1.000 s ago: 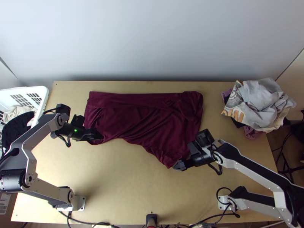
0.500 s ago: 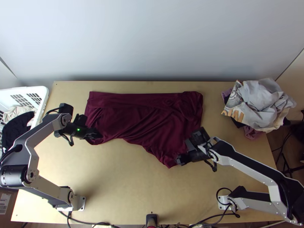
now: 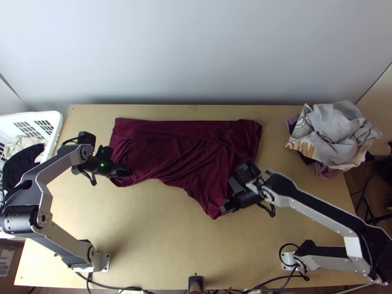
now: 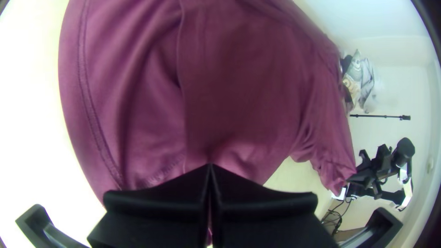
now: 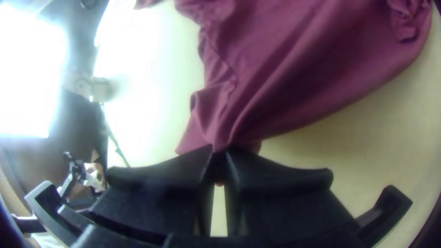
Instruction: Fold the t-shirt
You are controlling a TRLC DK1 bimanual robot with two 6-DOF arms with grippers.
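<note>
The dark red t-shirt (image 3: 176,147) lies wide across the table with loose creases, its far edge straight and a pointed part toward the near side. At its near left corner is my left gripper (image 3: 126,172). In the left wrist view that gripper (image 4: 210,166) has its fingers together on the t-shirt (image 4: 243,82), a thin strip of red between them. My right gripper (image 3: 226,208) is at the pointed near part. The right wrist view has this gripper (image 5: 219,154) shut on gathered fabric of the t-shirt (image 5: 275,82), with creases running away from the fingertips.
A heap of grey, white and other clothes (image 3: 335,132) lies at the table's far right. Beyond the left edge stands a white basket (image 3: 55,117) with clothes inside. Bare tabletop (image 3: 161,235) lies between the arms, with cables along the near edge.
My right gripper has moved left, and the t-shirt's near point has shifted slightly left with it. My left gripper has moved a little to the left and away from the near edge.
</note>
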